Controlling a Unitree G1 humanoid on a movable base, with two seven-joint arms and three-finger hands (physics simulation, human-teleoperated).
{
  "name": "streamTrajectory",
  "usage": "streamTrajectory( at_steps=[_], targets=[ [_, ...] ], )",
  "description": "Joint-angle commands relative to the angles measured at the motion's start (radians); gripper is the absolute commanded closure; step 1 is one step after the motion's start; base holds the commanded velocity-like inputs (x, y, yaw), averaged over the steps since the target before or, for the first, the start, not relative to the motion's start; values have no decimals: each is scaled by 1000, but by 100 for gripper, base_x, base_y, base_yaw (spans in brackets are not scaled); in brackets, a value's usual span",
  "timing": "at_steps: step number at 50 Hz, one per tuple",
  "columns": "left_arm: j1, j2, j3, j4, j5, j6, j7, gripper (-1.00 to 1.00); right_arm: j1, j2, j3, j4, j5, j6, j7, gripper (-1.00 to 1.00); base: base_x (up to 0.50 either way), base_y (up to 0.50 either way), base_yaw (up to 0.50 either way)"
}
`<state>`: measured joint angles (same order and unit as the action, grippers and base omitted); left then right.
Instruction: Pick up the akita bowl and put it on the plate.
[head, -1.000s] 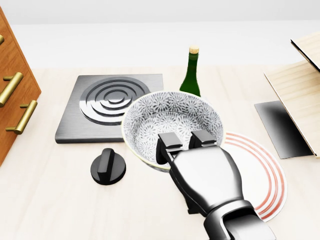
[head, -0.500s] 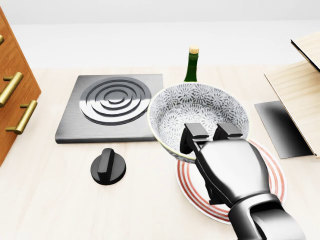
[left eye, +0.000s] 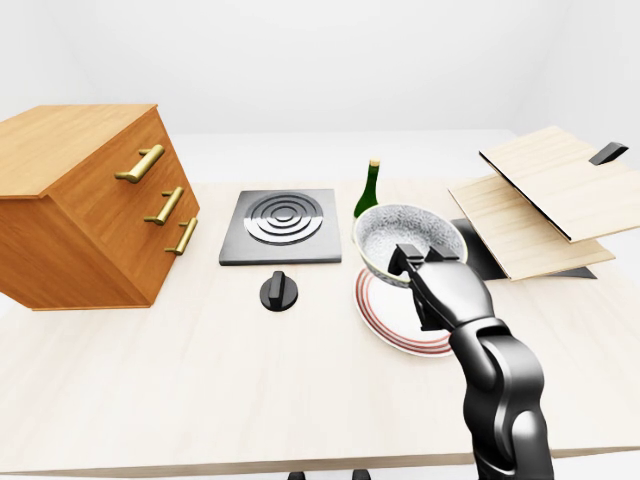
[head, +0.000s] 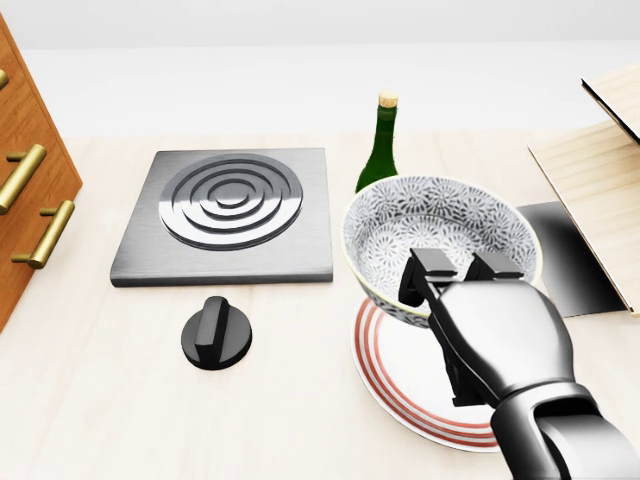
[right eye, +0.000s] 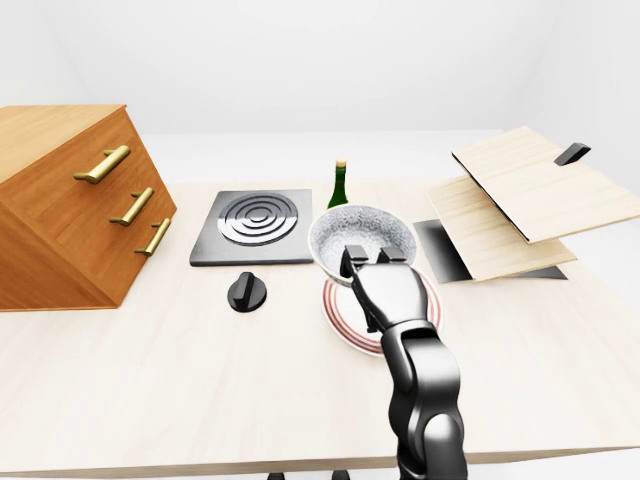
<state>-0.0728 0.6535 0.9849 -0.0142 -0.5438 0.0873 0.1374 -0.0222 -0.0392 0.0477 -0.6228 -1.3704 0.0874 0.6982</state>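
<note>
Left-eye view, unlike head view: more of cabinet, 3 handles; right hand gripping akita bowl over plate.

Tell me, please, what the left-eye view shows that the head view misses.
Only the left-eye view shows the top of the brown wooden drawer cabinet and the black handle on the upper pale board. The head view adds no object; it only shows the grey floral-patterned bowl more sharply. Both show the right hand gripping that bowl over the red-ringed white plate, plus the green bottle, grey square burner and black knob.
</note>
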Motion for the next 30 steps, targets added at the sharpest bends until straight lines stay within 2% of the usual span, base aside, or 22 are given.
streamTrajectory(
  at_steps=[1, 30],
  targets=[
    [-2, 3, -4, 6, -1, 0, 4, -100, -17, -19, -36, 47, -14, 0, 0, 100, 0, 0, 0],
    [1, 3, -1, 10, -8, 0, 7, -100, -56, -52, -67, 177, 19, 0, 0, 100, 0, 0, 0]
  ],
)
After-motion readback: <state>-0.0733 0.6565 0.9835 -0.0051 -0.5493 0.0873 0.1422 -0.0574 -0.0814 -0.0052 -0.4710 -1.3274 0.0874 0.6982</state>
